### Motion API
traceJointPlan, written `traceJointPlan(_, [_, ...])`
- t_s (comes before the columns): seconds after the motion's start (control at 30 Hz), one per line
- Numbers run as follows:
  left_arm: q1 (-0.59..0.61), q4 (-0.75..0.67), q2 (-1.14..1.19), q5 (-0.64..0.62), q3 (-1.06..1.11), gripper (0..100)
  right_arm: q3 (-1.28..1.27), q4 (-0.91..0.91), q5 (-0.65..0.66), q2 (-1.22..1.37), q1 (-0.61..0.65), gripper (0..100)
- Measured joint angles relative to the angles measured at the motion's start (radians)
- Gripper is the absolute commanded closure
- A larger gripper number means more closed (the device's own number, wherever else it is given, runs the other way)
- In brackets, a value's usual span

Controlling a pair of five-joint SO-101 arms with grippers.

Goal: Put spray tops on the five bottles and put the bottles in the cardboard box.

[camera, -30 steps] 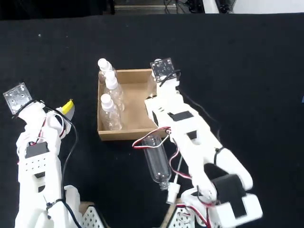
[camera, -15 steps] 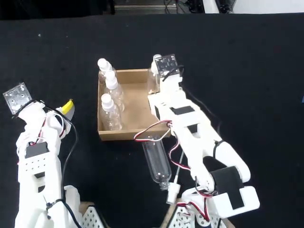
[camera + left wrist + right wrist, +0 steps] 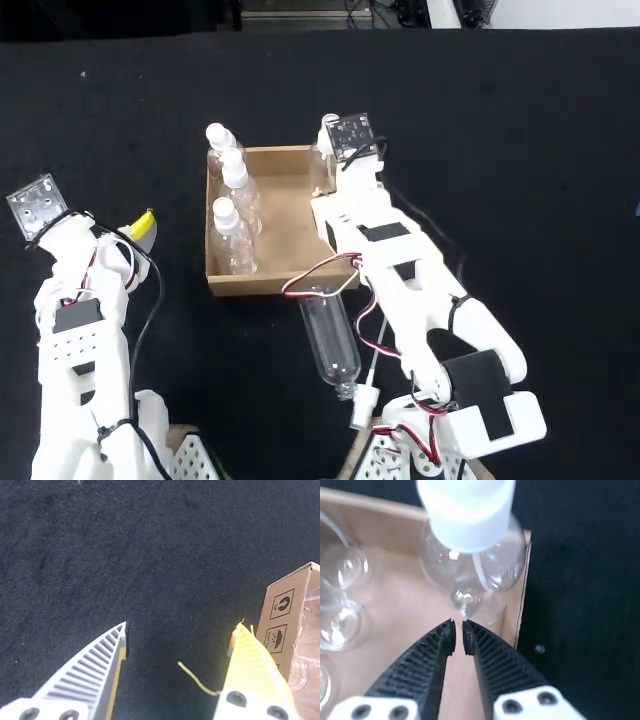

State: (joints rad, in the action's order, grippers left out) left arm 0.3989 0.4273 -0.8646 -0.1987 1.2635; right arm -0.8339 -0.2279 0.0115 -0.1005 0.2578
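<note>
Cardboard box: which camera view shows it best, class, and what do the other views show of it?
The high view: it shows nearly the whole cardboard box, with capped bottles standing inside. The left wrist view shows one outer corner of the box; the right wrist view, part of its floor and a wall.

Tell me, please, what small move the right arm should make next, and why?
Probably lift the right gripper straight up out of the cardboard box. Its jaws are almost shut on nothing, the capped bottle stands free in the box corner, and the last bottle lies on the table outside.
</note>
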Motion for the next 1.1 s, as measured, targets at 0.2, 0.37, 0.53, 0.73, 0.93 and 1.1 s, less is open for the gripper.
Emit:
traceJointPlan(0.2, [0.000,0.000,0.000,0.000,0.000,69,0.000,0.009,0.000,0.000,0.000,98.7])
traceJointPlan(0.37, [0.000,0.000,0.000,0.000,0.000,69,0.000,-0.043,0.000,-0.003,0.000,98.7])
traceJointPlan(0.53, [0.000,0.000,0.000,0.000,0.000,69,0.000,-0.163,0.000,-0.123,0.000,98.2])
traceJointPlan(0.73, [0.000,0.000,0.000,0.000,0.000,69,0.000,-0.368,0.000,-0.325,0.000,80.7])
traceJointPlan(0.93, [0.000,0.000,0.000,0.000,0.000,69,0.000,-0.683,0.080,-0.528,0.000,76.8])
traceJointPlan(1.1, [0.000,0.000,0.000,0.000,0.000,69,0.000,-0.979,0.253,-0.644,0.000,76.5])
